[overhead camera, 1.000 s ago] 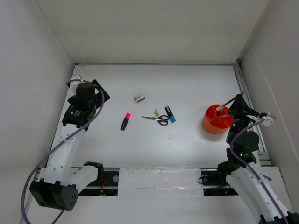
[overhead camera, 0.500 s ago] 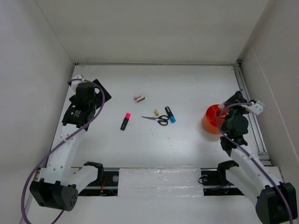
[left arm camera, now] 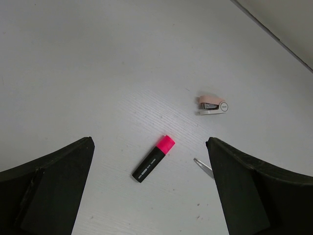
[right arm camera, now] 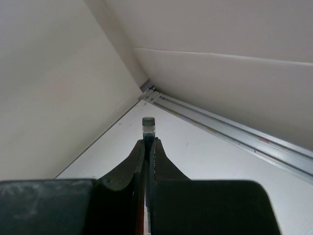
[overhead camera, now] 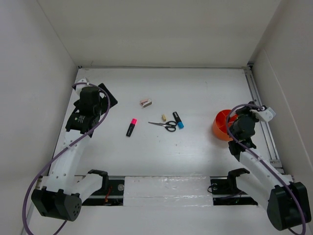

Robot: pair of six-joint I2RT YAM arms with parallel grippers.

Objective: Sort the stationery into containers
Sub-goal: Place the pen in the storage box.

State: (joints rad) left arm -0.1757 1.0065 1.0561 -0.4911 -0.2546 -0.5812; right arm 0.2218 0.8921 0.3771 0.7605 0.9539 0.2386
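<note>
1. Stationery is lying loose across the middle of the white tabletop (overhead camera: 195,93): the black marker with pink cap (overhead camera: 131,127), the black-handled scissors (overhead camera: 166,125), the small tan eraser (overhead camera: 164,117) and the black marker with blue cap (overhead camera: 178,120). A pink stapler (overhead camera: 145,103) is sitting a little farther back.
2. The left fingers (left arm camera: 54,181) are standing wide apart and hovering above the left part of the tabletop.
3. In the left wrist view, the black marker with pink cap is lying on the tabletop in the gap between the two fingers. It is touching neither, and its cap is pointing away, roughly toward the stapler. One blade tip of the black-handled scissors is showing near the inner edge of the right-hand finger.
4. The right fingers (right arm camera: 159,161) are pressing together on a thin dark pen (right arm camera: 148,122). Its round end is sticking out just past the fingertips, and the rest is hiding between them.
5. The right fingers are pointing up and away, toward a wall corner and the metal rail (right arm camera: 234,134) along the tabletop's edge.
6. The orange cup (overhead camera: 218,128) is sitting at the right side of the tabletop, well apart from the loose stationery. The right arm's wrist is covering its right edge, so I cannot tell from above whether the thin dark pen is over the cup.
</note>
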